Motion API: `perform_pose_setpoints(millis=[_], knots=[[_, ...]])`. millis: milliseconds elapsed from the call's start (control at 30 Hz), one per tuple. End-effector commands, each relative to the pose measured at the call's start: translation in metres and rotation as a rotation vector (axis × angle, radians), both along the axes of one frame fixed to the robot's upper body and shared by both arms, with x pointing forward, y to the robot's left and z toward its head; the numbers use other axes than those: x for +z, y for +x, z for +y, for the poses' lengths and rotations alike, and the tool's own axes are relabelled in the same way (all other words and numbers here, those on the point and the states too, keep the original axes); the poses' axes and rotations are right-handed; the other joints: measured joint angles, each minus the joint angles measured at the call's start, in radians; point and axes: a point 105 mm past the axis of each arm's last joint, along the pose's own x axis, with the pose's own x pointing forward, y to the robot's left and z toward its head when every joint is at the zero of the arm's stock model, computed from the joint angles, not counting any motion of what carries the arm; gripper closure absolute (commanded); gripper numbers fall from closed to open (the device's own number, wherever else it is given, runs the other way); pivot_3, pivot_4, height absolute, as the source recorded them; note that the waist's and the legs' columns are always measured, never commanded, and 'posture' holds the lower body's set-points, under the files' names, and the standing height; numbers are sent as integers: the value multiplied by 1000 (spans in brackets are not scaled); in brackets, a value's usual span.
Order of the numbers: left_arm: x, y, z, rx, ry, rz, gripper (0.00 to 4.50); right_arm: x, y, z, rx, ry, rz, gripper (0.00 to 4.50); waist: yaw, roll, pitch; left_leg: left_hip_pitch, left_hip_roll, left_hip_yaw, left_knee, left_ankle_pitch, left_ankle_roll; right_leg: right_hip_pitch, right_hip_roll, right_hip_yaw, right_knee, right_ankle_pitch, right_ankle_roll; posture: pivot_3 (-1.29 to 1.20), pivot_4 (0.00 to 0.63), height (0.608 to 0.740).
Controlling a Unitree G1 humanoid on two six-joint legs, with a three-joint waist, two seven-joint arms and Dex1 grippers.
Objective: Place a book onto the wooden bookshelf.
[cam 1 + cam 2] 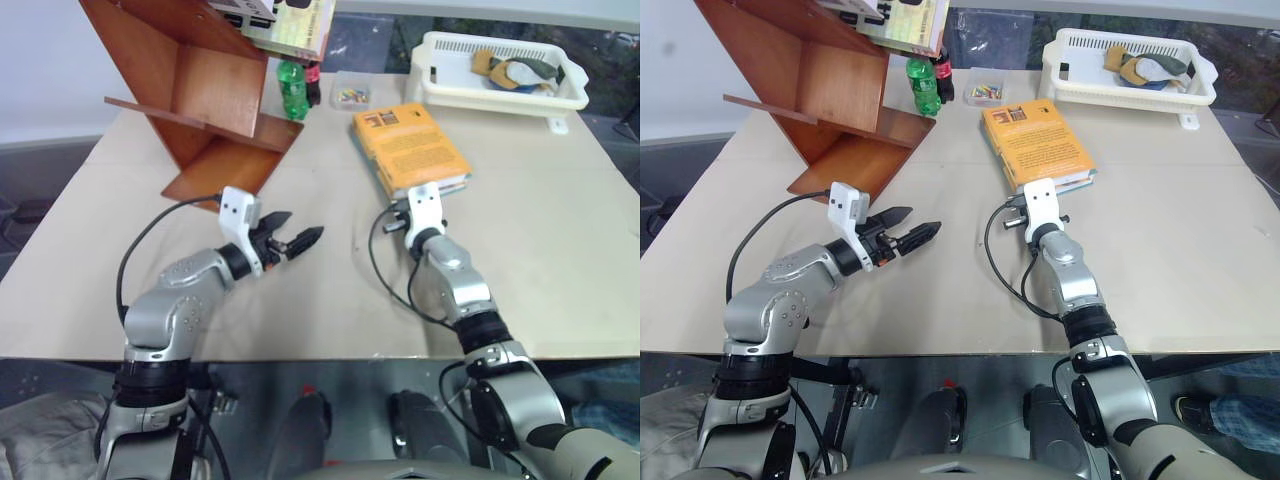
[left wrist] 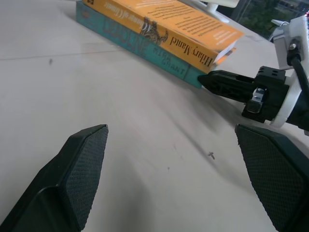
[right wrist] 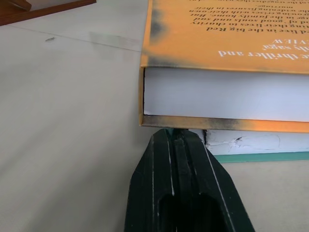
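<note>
- The book (image 1: 410,147) lies flat on the tabletop (image 1: 560,250), cover up, stacked on a thinner teal book (image 2: 140,43).
- Its long axis runs away from the robot, slanted a little toward the robot's left at the far end; the white page edges face the robot.
- The right gripper (image 3: 179,145) has its jaws clenched together with nothing between them, tips at the near lower edge of the book, where it meets the teal book.
- The left gripper (image 1: 295,240) hovers over bare tabletop with jaws released and spread wide, pointing toward the right gripper.
- The wooden bookshelf (image 1: 190,90) stands tilted at the far left, well apart from the book, its compartments open.
- A green bottle (image 1: 292,90) stands just beside the bookshelf; a white basket (image 1: 500,95) sits at the far right.
- Open tabletop lies between book and bookshelf.
</note>
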Motion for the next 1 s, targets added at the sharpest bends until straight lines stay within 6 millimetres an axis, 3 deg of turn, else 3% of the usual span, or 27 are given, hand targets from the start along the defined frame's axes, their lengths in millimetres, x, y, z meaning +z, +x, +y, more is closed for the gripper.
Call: perform_pose_setpoints(millis=[33, 333, 667, 767, 867, 933, 1000], knots=[[13, -3, 2, 4, 3, -48, 0, 11, -9, 11, 83, -4, -44, 4461, 0, 0, 0, 0, 0, 0, 0, 0, 0, 0, 0, 0, 0, 0, 0, 0, 150, 740], [9, -2, 2, -21, -56, 0, 0, -8, -81, 20, 341, -77, 59, 4461, 1, 0, 0, 0, 0, 0, -3, 0, 0, 0, 0, 0, -1, 0, 0, 0, 150, 740], [7, 5, -2, -70, -145, 99, 0, -12, -105, 24, 339, -90, 116, 4461, 2, 0, 0, 2, 0, 0, -3, 0, 0, 0, 1, 0, 0, 0, 0, 0, 150, 740], [3, 7, -8, -88, -177, 154, 0, -7, -114, 16, 339, -106, 111, 3567, 6, 0, 0, 1, 0, 0, -3, 0, 0, 0, 0, 0, -1, 0, 0, 0, 150, 740], [3, 9, -14, -112, -198, 174, 0, 0, -132, 2, 353, -127, 118, 2258, 7, 0, 0, 0, 0, -1, -2, 0, 0, 0, 0, -1, -2, 0, 0, 0, 150, 740], [2, 10, -16, -118, -208, 177, 0, 8, -146, -8, 378, -144, 112, 2258, 7, 0, 0, -1, -1, -1, -3, 0, 0, 0, -1, -1, -2, 0, 0, 0, 150, 740], [2, 12, -18, -124, -209, 172, 0, 18, -154, -19, 375, -134, 104, 2792, 7, -1, 0, -1, -1, -1, -3, 0, 0, -1, -1, -1, -2, 0, 1, 0, 150, 740]])
